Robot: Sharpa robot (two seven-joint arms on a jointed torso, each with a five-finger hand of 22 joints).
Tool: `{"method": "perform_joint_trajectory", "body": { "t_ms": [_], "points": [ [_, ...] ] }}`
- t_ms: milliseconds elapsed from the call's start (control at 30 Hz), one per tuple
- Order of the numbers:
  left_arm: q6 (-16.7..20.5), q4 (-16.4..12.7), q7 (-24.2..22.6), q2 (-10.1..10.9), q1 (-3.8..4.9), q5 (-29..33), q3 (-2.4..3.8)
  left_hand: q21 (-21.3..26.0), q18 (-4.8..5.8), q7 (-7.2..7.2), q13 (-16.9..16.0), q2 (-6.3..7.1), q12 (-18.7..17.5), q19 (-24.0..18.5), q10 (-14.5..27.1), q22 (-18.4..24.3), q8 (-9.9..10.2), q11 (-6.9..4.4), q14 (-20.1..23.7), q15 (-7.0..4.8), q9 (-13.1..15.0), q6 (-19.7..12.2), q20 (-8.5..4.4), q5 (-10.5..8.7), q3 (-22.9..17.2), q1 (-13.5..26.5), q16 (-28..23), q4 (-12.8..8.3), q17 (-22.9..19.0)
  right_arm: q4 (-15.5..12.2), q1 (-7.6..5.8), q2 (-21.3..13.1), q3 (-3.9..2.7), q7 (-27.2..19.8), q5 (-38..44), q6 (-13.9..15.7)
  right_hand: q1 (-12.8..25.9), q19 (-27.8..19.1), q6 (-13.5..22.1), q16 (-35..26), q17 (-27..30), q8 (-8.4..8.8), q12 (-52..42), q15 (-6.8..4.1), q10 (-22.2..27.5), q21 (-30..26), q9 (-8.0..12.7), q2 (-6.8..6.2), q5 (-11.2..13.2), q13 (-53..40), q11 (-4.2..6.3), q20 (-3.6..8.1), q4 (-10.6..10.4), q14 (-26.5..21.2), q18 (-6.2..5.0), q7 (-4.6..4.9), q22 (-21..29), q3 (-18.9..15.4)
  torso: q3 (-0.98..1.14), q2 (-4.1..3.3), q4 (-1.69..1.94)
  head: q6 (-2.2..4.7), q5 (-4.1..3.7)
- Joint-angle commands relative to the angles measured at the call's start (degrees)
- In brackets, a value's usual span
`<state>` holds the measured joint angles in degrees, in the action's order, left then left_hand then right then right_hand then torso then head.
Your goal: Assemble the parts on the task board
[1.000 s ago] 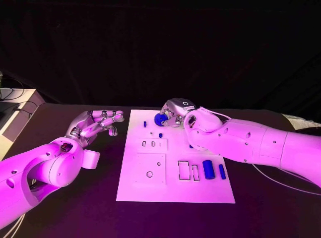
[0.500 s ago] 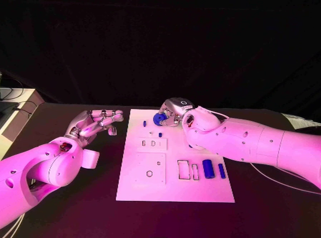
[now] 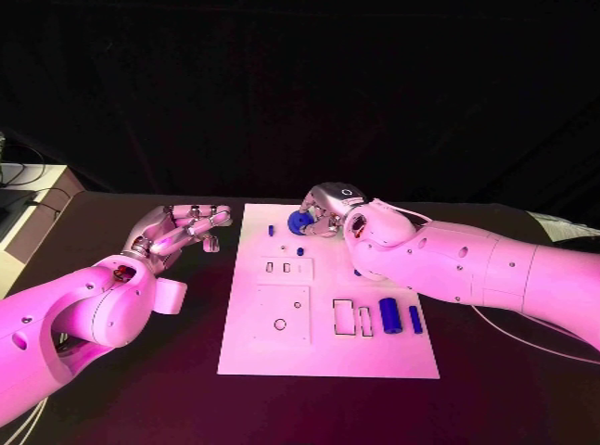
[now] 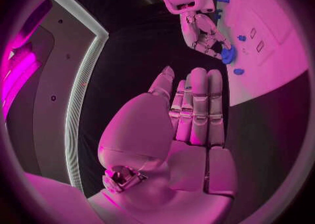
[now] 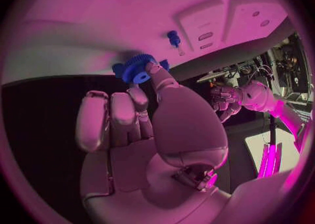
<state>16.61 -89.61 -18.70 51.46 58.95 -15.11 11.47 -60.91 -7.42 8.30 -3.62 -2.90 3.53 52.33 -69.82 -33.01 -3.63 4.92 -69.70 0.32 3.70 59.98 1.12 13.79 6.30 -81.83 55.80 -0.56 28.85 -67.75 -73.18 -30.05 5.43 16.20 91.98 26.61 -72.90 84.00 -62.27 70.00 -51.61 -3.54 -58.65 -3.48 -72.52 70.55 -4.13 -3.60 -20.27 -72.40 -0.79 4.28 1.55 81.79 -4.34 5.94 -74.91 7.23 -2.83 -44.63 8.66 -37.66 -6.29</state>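
gear pinched in our right hand over the task board's far edge; our left hand beside it, empty, fingers loosely extended.

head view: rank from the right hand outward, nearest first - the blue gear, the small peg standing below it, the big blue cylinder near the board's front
1. Blue gear: held in the right hand's fingers, at the board's far end.
2. Small peg: mid-board, just nearer the robot than the gear.
3. Big cylinder: near the front right of the board, farthest.

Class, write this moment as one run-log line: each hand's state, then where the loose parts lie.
right hand: holds blue gear over board | left hand: empty, beside board | two blue cylinders: lying on board
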Motion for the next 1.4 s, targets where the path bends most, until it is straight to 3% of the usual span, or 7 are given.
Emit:
{"method": "perform_joint_trajectory", "body": {
  "t_ms": [33, 433, 533, 633, 767, 1233, 1400],
  "points": [
    [-0.89, -0.06, -0.29, -0.09, 0.01, -0.13, 0.05, -0.22, -0.71, -0.09, 0.03, 0.03, 0.14, -0.38, 0.41, 0.05, -0.06, -0.08, 0.31, 0.13, 0.00, -0.15, -0.04, 0.22, -0.32, 0.18, 0.27, 0.07, -0.05, -0.32, 0.51, -0.39, 0.28, 1.05, 1.01, -1.04, -0.11, 2.18, -1.13, -0.33, -0.02, -0.23, 0.02, 0.14, 0.40, -0.28, -0.14, -0.47, 0.24, 0.05, 0.03, -0.26, -0.41, 0.08, 0.49, 0.95, -9.86, 0.05, 0.03, 0.02, 0.00, -0.04, 0.07],
    [-0.92, 0.07, -0.28, -0.16, 0.01, -0.13, 0.05, -0.28, -0.73, -0.06, 0.03, 0.06, 0.12, -0.40, 0.55, 0.13, -0.07, -0.04, 0.31, 0.15, 0.01, -0.18, -0.01, 0.21, -0.42, 0.13, 0.31, 0.03, -0.09, -1.09, 0.73, -0.76, 0.27, 1.06, 1.16, 0.16, 0.03, 2.21, -0.76, -0.37, -0.12, -0.16, 0.17, 0.19, 0.53, -0.28, -0.06, -1.23, 0.58, 0.35, -0.06, -0.26, -1.30, 0.11, 0.50, 1.09, -9.87, -0.16, 0.02, -0.04, -0.06, -0.03, 0.13],
    [-0.90, 0.07, -0.25, -0.16, 0.01, -0.13, 0.05, -0.28, -0.73, -0.06, 0.03, 0.06, 0.12, -0.40, 0.55, 0.13, -0.07, -0.04, 0.31, 0.15, 0.01, -0.18, -0.01, 0.21, -0.42, 0.13, 0.31, 0.03, -0.09, -0.80, 0.74, -0.62, 0.27, 1.03, 0.86, 0.45, 0.61, 2.17, 1.64, -0.39, -0.17, -0.10, 2.03, 0.52, 1.60, -0.37, 0.13, -2.40, 4.36, 1.60, -0.54, -0.47, -2.47, 0.07, 0.47, 1.77, -9.85, -0.57, -0.01, -0.04, -0.09, -0.05, 0.06],
    [-0.89, 0.07, -0.24, -0.18, 0.01, -0.13, 0.05, -0.33, -0.76, 0.01, 0.03, 0.12, 0.13, -0.41, 0.62, 0.19, -0.04, 0.00, 0.33, 0.18, 0.00, -0.28, 0.02, 0.20, -0.45, 0.19, 0.33, 0.02, -0.11, -0.58, 0.75, -0.51, 0.27, 0.95, 0.47, 0.49, 0.61, 2.13, 16.68, -0.21, -0.42, 0.17, 4.79, 1.73, 3.18, -0.44, 0.88, -7.97, 10.00, 4.55, -2.10, -1.53, -9.90, -0.06, 0.15, 4.03, -9.86, 1.38, -0.02, -0.03, -0.08, -0.02, 0.04],
    [-0.87, 0.07, -0.21, -0.18, 0.01, -0.13, 0.05, -0.33, -0.76, 0.01, 0.03, 0.12, 0.13, -0.41, 0.62, 0.19, -0.04, 0.00, 0.33, 0.18, 0.00, -0.28, 0.02, 0.20, -0.45, 0.19, 0.33, 0.02, -0.11, -0.45, 0.75, -0.49, 0.27, 0.72, -0.42, 0.17, -0.98, 2.16, 17.93, -0.01, -0.51, 0.50, 3.77, 1.91, 3.59, -0.27, 1.00, -9.56, 9.89, 5.71, -2.26, -1.99, -16.43, -0.11, -0.07, 4.16, -9.90, 0.42, -0.03, 0.00, 0.00, -0.11, -0.07],
    [-0.75, 0.10, -0.12, -0.13, 0.01, -0.13, 0.05, -0.36, -0.77, 0.09, 0.03, 0.16, 0.14, -0.42, 0.67, 0.23, -0.05, 0.04, 0.33, 0.20, 0.00, -0.41, 0.04, 0.22, -0.47, 0.22, 0.34, 0.03, -0.14, -1.29, 0.75, -1.25, 0.27, -1.28, -5.12, -1.61, 4.07, 2.36, 4.77, 0.81, -1.31, -0.15, 0.36, 1.17, 1.97, 1.01, 0.42, -4.03, 4.31, 4.08, -1.23, -1.35, -8.99, 0.09, 0.30, 2.56, -10.15, 0.04, -0.01, -0.02, -0.03, -0.18, -0.05],
    [-0.70, 0.16, -0.06, -0.13, 0.01, -0.13, 0.05, -0.39, -0.80, 0.14, 0.02, 0.06, 0.14, -0.42, 0.71, 0.27, -0.06, 0.06, 0.32, 0.22, 0.00, -0.46, 0.07, 0.24, -0.55, 0.20, 0.35, 0.05, -0.16, -1.66, 0.80, -1.72, 0.27, -2.61, -6.59, -1.23, 5.20, 2.43, 2.03, 0.93, -1.53, -0.21, -0.45, 0.61, 0.99, 1.37, 0.42, 2.11, 0.92, 3.05, -0.69, -0.85, -7.10, 0.17, 0.49, 1.79, -10.22, -0.14, 0.00, 0.00, 0.00, -0.28, 0.04]
  ]
}}
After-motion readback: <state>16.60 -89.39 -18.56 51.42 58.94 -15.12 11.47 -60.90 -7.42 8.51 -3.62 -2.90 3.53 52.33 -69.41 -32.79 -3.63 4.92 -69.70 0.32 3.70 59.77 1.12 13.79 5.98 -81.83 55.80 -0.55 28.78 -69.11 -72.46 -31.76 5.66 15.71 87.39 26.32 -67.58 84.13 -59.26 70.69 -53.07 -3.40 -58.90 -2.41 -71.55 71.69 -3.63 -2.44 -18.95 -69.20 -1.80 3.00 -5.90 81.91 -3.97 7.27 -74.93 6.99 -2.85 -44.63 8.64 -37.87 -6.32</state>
